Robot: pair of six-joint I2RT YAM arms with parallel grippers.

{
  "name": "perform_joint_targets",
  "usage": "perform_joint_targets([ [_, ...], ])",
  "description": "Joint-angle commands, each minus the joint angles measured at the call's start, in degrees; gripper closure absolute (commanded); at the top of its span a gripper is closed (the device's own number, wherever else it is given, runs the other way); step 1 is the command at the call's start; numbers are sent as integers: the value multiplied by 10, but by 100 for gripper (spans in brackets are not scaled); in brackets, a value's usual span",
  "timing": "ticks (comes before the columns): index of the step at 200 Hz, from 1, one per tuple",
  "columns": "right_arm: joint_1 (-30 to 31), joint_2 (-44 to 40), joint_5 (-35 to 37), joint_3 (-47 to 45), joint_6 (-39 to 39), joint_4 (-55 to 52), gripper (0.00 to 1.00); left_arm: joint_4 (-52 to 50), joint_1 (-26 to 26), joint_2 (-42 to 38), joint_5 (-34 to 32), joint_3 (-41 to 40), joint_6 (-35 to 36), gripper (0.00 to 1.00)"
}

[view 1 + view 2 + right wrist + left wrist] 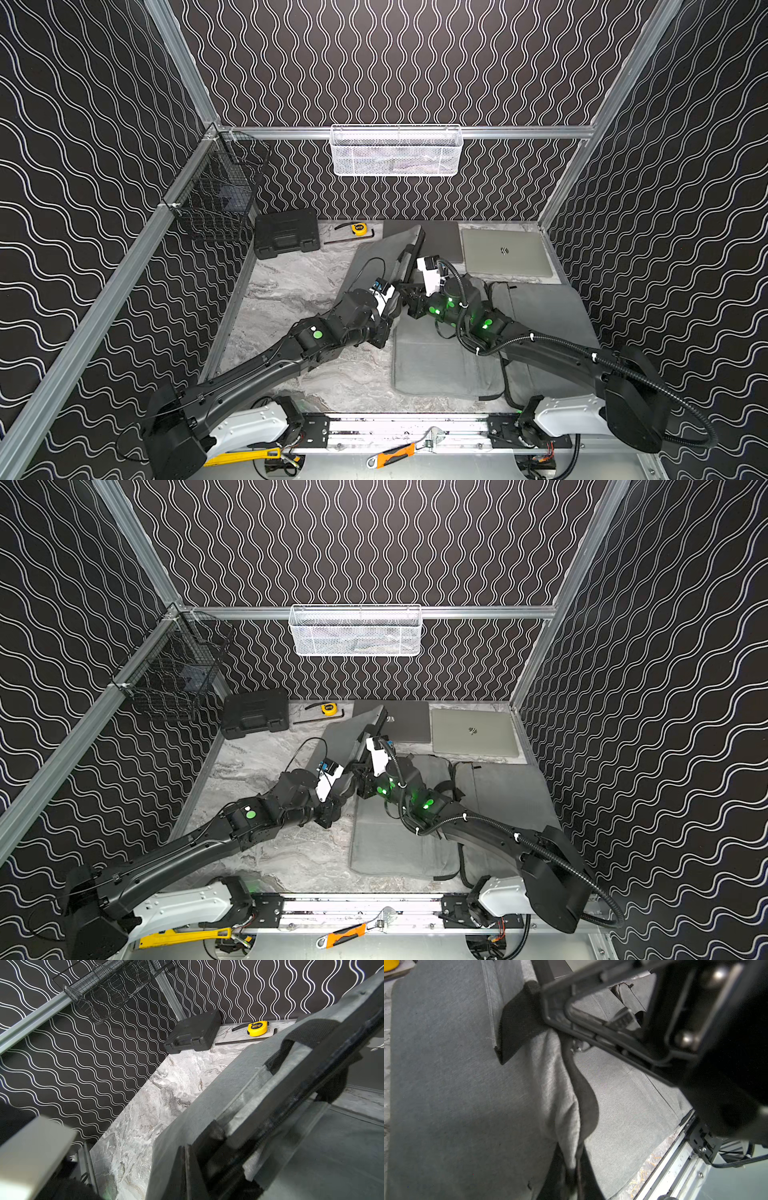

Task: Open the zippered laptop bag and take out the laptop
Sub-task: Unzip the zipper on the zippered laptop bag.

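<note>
A grey zippered laptop bag (pixel 432 365) lies mid-table, and its upper flap (pixel 384 255) is raised on edge; both top views show this, flap (pixel 347 735). My left gripper (pixel 575 1180) is shut on a fold of the grey flap fabric (pixel 446 1084), next to a black handle strap (pixel 512 1028). My right gripper (pixel 185 1169) is shut, its fingers pressed together against the raised flap's edge (pixel 197 1105); nothing shows between them. Both grippers meet at the flap, left (pixel 397 293), right (pixel 405 278). The flap hides whether a laptop is in the bag.
A dark grey laptop (pixel 440 245) and a silver laptop (pixel 505 251) lie closed at the back. Another grey bag (pixel 548 316) lies right. Black tool case (pixel 286 235), yellow tape measure (pixel 359 227) and hex key (pixel 349 239) sit back left. Wire baskets (pixel 216 199) hang on the walls.
</note>
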Motion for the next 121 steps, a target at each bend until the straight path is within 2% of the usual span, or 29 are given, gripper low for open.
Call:
perform_joint_targets([
  [1,8,-21,-18,-12,7,48,100,55,16,7,-6,5,-13,100],
  [52,7,-41,-10,-32,0,67,100,93,42,-9,33,-15,-44,100],
  [121,31,-7,-26,-24,25,102,100,103,45,16,70,2,-43,100],
])
